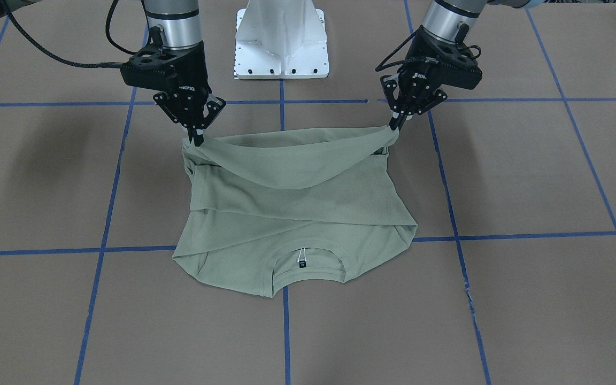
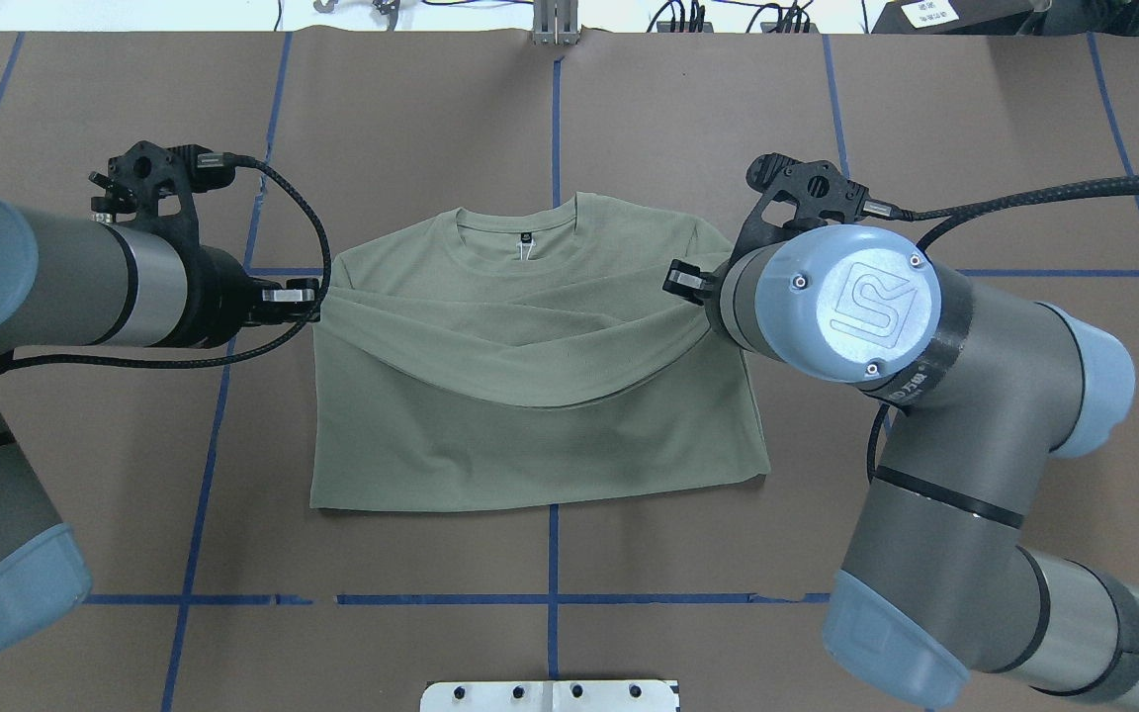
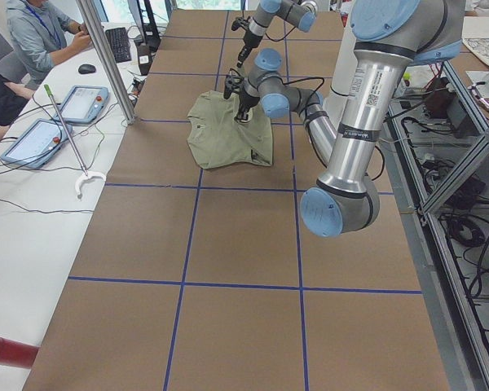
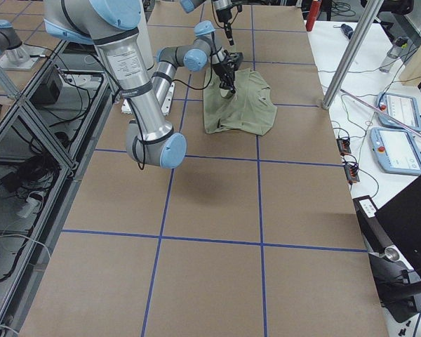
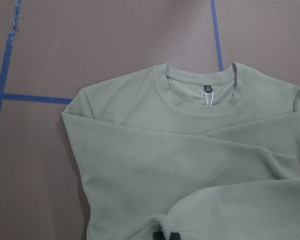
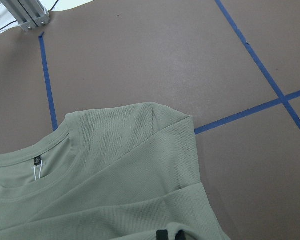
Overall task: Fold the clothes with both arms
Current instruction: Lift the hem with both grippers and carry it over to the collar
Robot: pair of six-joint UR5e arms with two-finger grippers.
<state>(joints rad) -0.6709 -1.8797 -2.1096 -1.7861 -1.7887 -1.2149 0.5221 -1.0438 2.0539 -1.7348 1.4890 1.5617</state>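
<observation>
The pale sage-green shirt (image 1: 292, 214) lies flat on the brown table, its neckline and dark label (image 1: 301, 262) pointing away from the robot. My left gripper (image 1: 395, 125) and right gripper (image 1: 195, 140) are each shut on a corner of the near hem. The hem hangs lifted between them in a sagging band above the body. From overhead, the left gripper (image 2: 317, 302) is at the shirt's (image 2: 530, 376) left edge and the right gripper (image 2: 688, 287) at its right edge. Both wrist views show the black fingertips (image 5: 166, 236) (image 6: 168, 234) pinched on fabric.
The white pedestal base (image 1: 281, 40) stands behind the shirt. Blue tape lines (image 1: 286, 321) grid the brown tabletop. In the exterior left view a side table (image 3: 33, 204) with tablets, a metal pole (image 3: 106, 57) and a seated person (image 3: 41, 32) lie beyond the table's far edge.
</observation>
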